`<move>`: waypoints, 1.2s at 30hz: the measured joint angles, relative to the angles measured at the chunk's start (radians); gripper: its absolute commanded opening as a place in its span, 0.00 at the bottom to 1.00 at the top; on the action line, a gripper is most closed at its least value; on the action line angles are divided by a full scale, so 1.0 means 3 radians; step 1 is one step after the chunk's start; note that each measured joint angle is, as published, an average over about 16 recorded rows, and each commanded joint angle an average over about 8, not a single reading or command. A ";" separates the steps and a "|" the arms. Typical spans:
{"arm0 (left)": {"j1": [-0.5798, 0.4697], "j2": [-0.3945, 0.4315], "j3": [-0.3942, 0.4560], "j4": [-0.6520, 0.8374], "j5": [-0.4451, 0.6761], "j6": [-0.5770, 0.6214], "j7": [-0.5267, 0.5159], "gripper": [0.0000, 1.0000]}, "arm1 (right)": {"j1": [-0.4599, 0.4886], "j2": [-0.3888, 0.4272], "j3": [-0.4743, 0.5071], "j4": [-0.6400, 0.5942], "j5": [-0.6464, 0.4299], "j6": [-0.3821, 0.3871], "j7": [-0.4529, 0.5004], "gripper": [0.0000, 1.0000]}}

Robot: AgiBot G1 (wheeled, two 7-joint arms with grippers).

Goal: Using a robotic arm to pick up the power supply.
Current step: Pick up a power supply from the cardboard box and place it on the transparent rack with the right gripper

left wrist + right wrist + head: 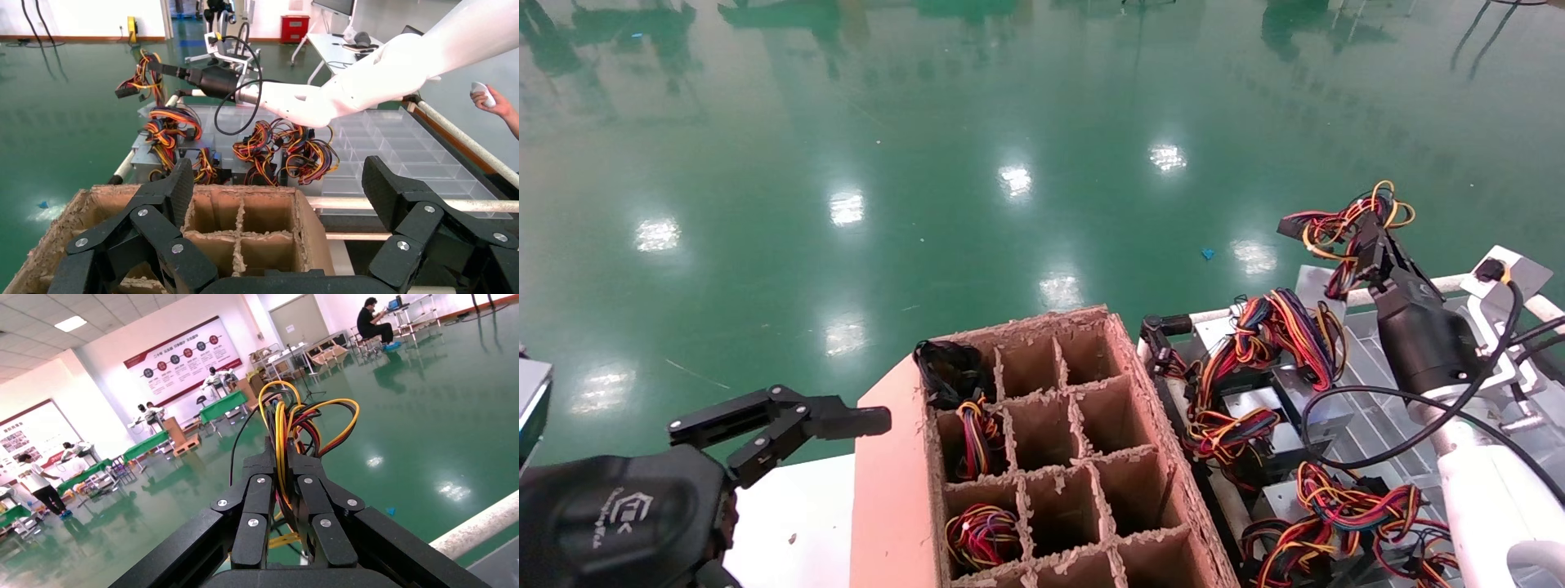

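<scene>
The right gripper (1361, 237) is up in the air at the far right, above the far edge of the clear ridged tray (1385, 425), and its black fingers (294, 496) are pinched tight on a bundle of yellow, orange, red and black wires (300, 425). From the right wrist camera those wires fan out past the fingertips over the green floor (928, 163); whether a metal box hangs beneath them, I can't tell. The right arm (367, 79) reaches in white-sleeved across the tray, with a black cable looping off its wrist. Down below, the power supplies (1254, 404) lie on the tray, silver-grey boxes half buried under tangled wire looms, just beside the brown divided carton (1050, 441). That carton sits in the middle, with wire bundles poking up from three of the cells on its left column. Over on the left, the left gripper (789, 420) hovers low beside the carton's near left side, jaws spread wide and holding nothing. A person's hand (496, 101) shows at the far edge in the left wrist view.
</scene>
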 measured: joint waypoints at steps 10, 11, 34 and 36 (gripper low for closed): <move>0.0000 0.0000 0.0000 0.0000 0.0000 0.0000 0.0000 1.00 | -0.0058 -0.0040 0.0062 -0.0018 0.0089 -0.0038 -0.0008 0.00; 0.0000 0.0000 0.0000 0.0000 0.0000 0.0000 0.0000 1.00 | -0.0066 -0.0043 0.0070 -0.0020 0.0100 -0.0043 -0.0006 0.00; 0.0000 0.0000 0.0001 0.0000 -0.0001 0.0000 0.0001 1.00 | -0.0395 -0.0055 0.0314 -0.0028 0.0452 -0.0367 0.0033 0.00; 0.0000 0.0000 0.0001 0.0000 -0.0001 0.0000 0.0001 1.00 | -0.0419 -0.0049 0.0333 -0.0031 0.0480 -0.0383 0.0022 0.00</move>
